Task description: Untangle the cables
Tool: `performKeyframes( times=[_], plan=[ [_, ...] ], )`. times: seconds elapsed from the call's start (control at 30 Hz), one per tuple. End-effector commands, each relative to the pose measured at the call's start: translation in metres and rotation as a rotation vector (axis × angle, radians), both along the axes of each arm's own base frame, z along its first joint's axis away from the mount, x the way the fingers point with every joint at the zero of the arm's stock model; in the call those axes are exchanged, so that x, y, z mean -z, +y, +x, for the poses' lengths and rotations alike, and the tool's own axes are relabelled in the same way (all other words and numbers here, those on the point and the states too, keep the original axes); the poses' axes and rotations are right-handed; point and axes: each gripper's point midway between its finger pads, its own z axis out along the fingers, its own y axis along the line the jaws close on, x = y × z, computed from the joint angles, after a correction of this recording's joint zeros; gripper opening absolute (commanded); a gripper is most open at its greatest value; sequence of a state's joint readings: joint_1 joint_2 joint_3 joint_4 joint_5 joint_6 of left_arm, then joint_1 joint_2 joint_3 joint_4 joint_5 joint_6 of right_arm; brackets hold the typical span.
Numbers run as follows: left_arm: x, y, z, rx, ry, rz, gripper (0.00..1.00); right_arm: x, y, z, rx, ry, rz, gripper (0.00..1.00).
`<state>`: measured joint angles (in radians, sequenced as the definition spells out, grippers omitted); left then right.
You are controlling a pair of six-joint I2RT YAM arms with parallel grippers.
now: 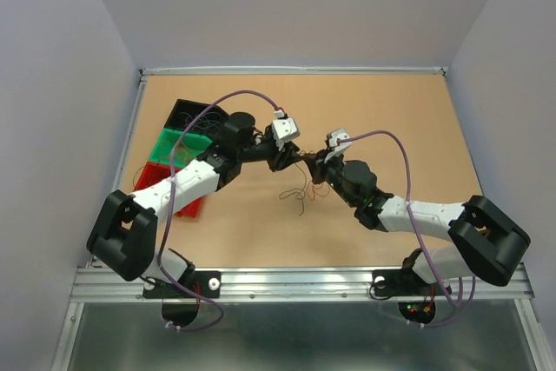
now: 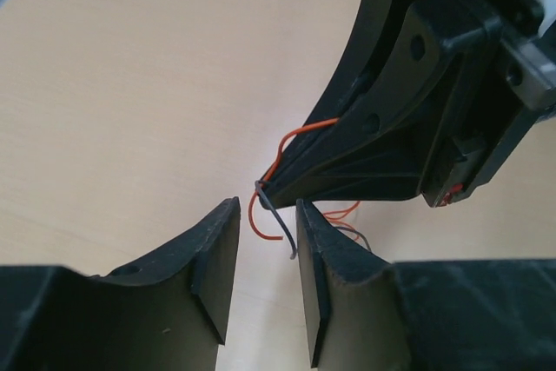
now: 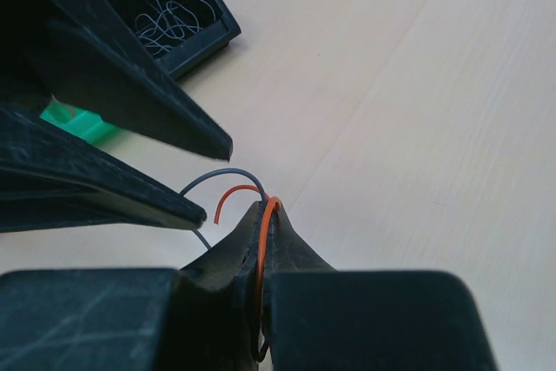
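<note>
My right gripper (image 3: 268, 208) is shut on the cables, thin orange (image 3: 263, 245) and grey (image 3: 221, 178) wires pinched between its fingers. In the left wrist view the same orange (image 2: 295, 134) and grey (image 2: 276, 215) strands curl out from the right gripper's tip. My left gripper (image 2: 268, 210) is open, its fingers either side of the hanging grey end, not touching it. In the top view both grippers meet at the table's middle (image 1: 300, 158), with loose strands (image 1: 300, 193) trailing on the table below.
A black bin (image 1: 195, 116) holding thin wires, a green bin (image 1: 178, 145) and a red bin (image 1: 165, 184) stand at the left, under the left arm. The black bin also shows in the right wrist view (image 3: 174, 10). A metal rail (image 1: 295, 280) runs along the near edge.
</note>
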<state>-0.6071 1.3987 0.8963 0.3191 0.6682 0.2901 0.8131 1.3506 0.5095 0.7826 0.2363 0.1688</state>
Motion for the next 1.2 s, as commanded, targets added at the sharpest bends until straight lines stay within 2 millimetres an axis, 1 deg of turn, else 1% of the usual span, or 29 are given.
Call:
performKeyframes(
  times=[0.0, 0.07, 0.13, 0.17, 0.2, 0.23, 0.27, 0.37, 0.4, 0.43, 0.47, 0.5, 0.53, 0.57, 0.6, 0.63, 0.67, 0.7, 0.73, 0.77, 0.87, 0.93, 1.0, 1.07, 1.1, 1.17],
  plan=[
    [-0.01, -0.009, -0.002, 0.047, -0.04, -0.003, 0.38, -0.032, 0.007, 0.009, 0.018, -0.057, 0.053, 0.0],
    [-0.005, -0.011, -0.004, 0.058, -0.036, 0.01, 0.34, -0.032, 0.006, 0.008, 0.02, -0.057, 0.055, 0.01],
    [-0.003, -0.013, -0.005, 0.067, -0.036, 0.02, 0.28, -0.033, 0.006, 0.007, 0.018, -0.058, 0.057, 0.0],
    [-0.003, -0.014, -0.006, 0.07, -0.04, 0.023, 0.22, -0.034, 0.006, 0.006, 0.015, -0.06, 0.059, 0.01],
    [-0.004, -0.013, -0.005, 0.066, -0.044, 0.024, 0.08, -0.033, 0.005, 0.006, 0.017, -0.057, 0.058, 0.01],
    [-0.006, -0.012, -0.005, 0.061, -0.052, 0.022, 0.0, -0.031, 0.005, 0.006, 0.015, -0.054, 0.052, 0.01],
    [-0.007, -0.011, -0.005, 0.058, -0.055, 0.021, 0.0, -0.031, 0.005, 0.005, 0.012, -0.054, 0.054, 0.01],
    [-0.013, -0.007, -0.004, 0.033, -0.079, 0.016, 0.0, -0.022, 0.004, 0.002, 0.001, -0.042, 0.038, 0.01],
    [-0.015, -0.006, -0.003, 0.025, -0.084, 0.014, 0.0, -0.019, 0.004, 0.001, -0.003, -0.038, 0.033, 0.02],
    [-0.021, -0.003, -0.001, 0.002, -0.102, 0.008, 0.0, -0.011, 0.004, -0.002, -0.012, -0.025, 0.022, 0.1],
    [-0.023, -0.001, 0.0, -0.009, -0.11, 0.006, 0.0, -0.006, 0.003, -0.003, -0.014, -0.015, 0.016, 0.13],
    [-0.023, 0.002, 0.0, -0.013, -0.114, 0.006, 0.0, -0.002, 0.003, -0.004, -0.017, -0.004, 0.013, 0.18],
    [-0.026, 0.003, 0.0, -0.015, -0.123, -0.002, 0.0, 0.002, 0.002, -0.005, -0.016, 0.003, 0.013, 0.18],
    [-0.033, 0.005, -0.002, -0.017, -0.138, -0.013, 0.0, 0.011, 0.0, -0.007, -0.014, 0.017, 0.002, 0.18],
    [-0.033, 0.008, -0.003, -0.019, -0.139, -0.015, 0.0, 0.015, 0.0, -0.007, -0.016, 0.023, -0.002, 0.2],
    [-0.04, 0.01, -0.004, -0.022, -0.153, -0.029, 0.0, 0.019, 0.0, -0.007, -0.016, 0.029, -0.007, 0.21],
    [-0.041, 0.012, -0.005, -0.025, -0.157, -0.032, 0.0, 0.029, 0.0, -0.008, -0.015, 0.046, -0.022, 0.21],
    [-0.043, 0.013, -0.006, -0.026, -0.163, -0.038, 0.0, 0.032, 0.0, -0.007, -0.015, 0.05, -0.024, 0.2],
    [-0.049, 0.016, -0.005, -0.037, -0.171, -0.05, 0.0, 0.039, 0.0, -0.007, -0.012, 0.062, -0.033, 0.03],
    [-0.05, 0.018, -0.005, -0.038, -0.171, -0.056, 0.0, 0.048, 0.001, -0.006, -0.009, 0.079, -0.045, 0.0],
    [-0.056, 0.025, -0.002, -0.059, -0.173, -0.075, 0.0, 0.065, 0.002, -0.005, -0.003, 0.111, -0.062, 0.01],
    [-0.06, 0.031, 0.006, -0.098, -0.176, -0.083, 0.0, 0.072, 0.0, -0.006, 0.0, 0.124, -0.066, 0.01],
    [-0.066, 0.043, 0.02, -0.164, -0.172, -0.099, 0.0, 0.078, -0.002, -0.008, 0.004, 0.135, -0.065, 0.01],
    [-0.078, 0.058, 0.031, -0.217, -0.189, -0.12, 0.0, 0.078, -0.004, -0.01, 0.009, 0.135, -0.062, 0.01],
    [-0.087, 0.072, 0.041, -0.254, -0.212, -0.13, 0.0, 0.079, -0.006, -0.01, 0.013, 0.137, -0.062, 0.01],
    [-0.103, 0.088, 0.049, -0.292, -0.27, -0.13, 0.0, 0.078, -0.008, -0.012, 0.014, 0.136, -0.057, 0.01]
  ],
)
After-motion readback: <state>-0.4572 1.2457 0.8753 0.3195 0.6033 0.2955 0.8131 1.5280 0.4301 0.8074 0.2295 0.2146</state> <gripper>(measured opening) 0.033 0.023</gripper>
